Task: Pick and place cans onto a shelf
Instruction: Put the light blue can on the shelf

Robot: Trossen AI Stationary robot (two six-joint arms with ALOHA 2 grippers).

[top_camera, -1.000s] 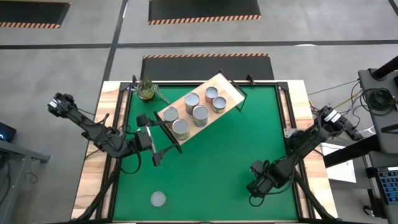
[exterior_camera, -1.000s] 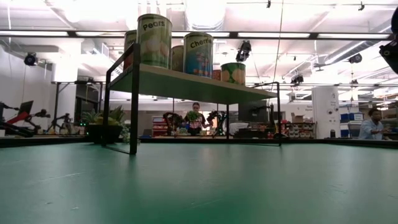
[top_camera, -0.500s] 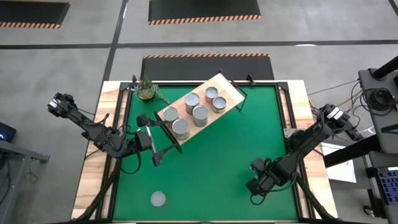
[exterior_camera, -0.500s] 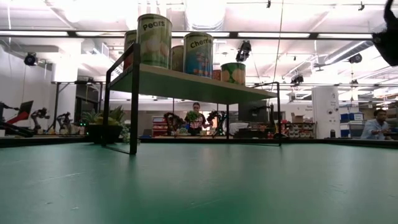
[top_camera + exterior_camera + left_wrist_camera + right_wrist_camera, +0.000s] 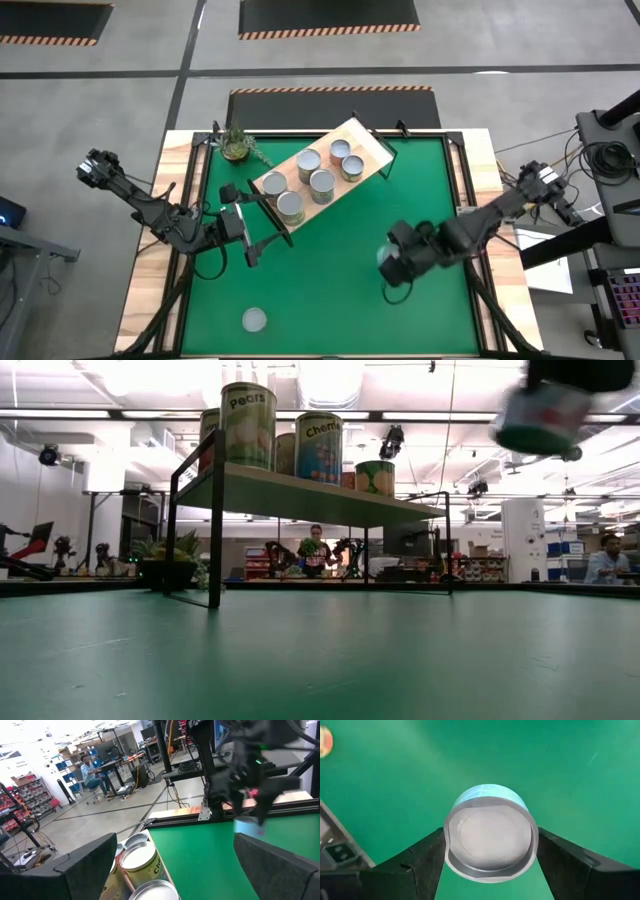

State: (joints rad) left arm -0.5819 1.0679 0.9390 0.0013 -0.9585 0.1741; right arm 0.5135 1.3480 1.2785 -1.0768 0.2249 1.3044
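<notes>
While the short silver-topped cylindrical can hangs clamped in the right pincer, clear above the green surface | axis along the fingers, top toward the wrist camera | light-wood shelf lies up-left, six cans on it | left pincer apart, beside shelf | loose can near front edge.

Open mat lies between the shelf and the near edge; one loose can stands there. Six cans crowd the shelf top.
</notes>
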